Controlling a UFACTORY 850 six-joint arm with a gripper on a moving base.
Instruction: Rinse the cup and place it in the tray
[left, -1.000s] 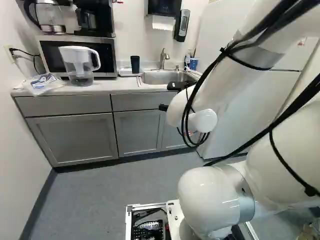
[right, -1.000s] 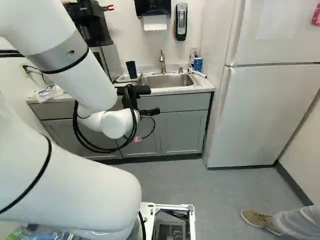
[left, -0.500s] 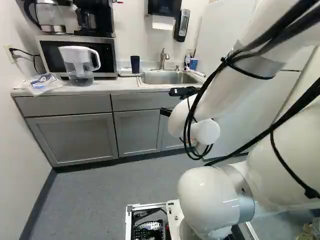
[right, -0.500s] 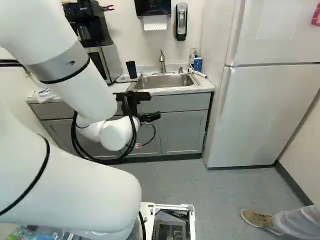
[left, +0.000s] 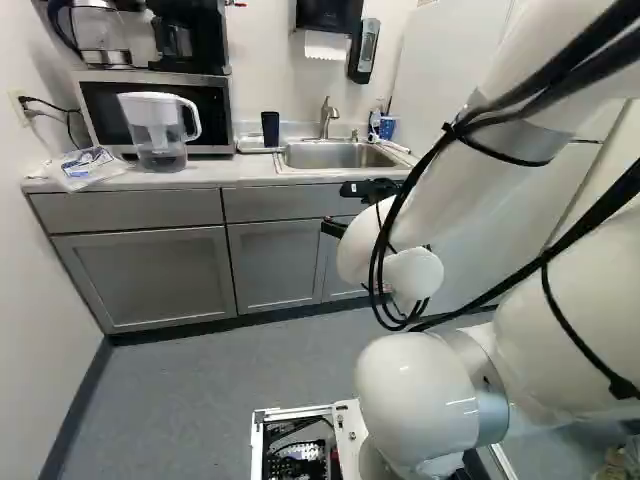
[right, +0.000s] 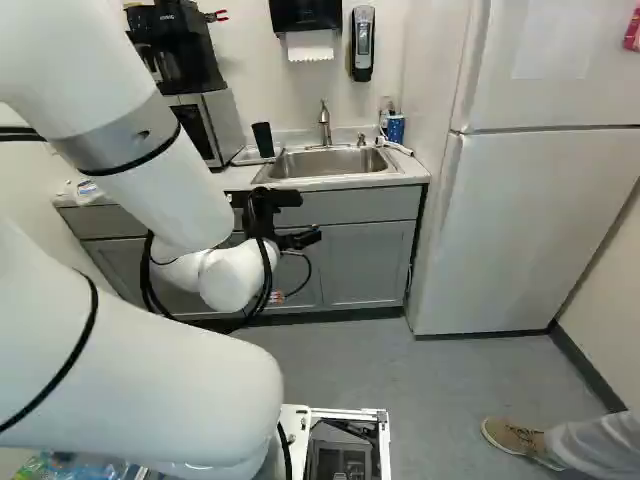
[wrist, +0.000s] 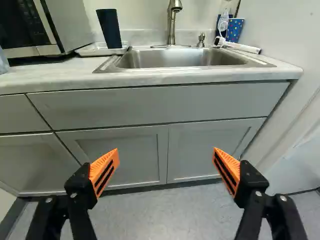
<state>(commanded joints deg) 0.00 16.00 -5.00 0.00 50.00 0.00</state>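
1 filter pitcher (left: 162, 130) stood at the left of the left base view, in front of 1 microwave (left: 105, 105). Right of them, 1 dark tumbler (left: 270, 128) stood on the white tray (wrist: 95, 51), just beside the sink (left: 335, 155). The gripper (right: 302, 239) hung before the cabinets (left: 275, 265), its 2 orange-padded fingers spread wide. Farthest right, 1 blue patterned cup (left: 388, 127) stood behind the sink.

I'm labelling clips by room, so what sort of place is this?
Probably a small kitchenette or office break room: there is a counter sink with a faucet, a microwave, and a large white refrigerator.
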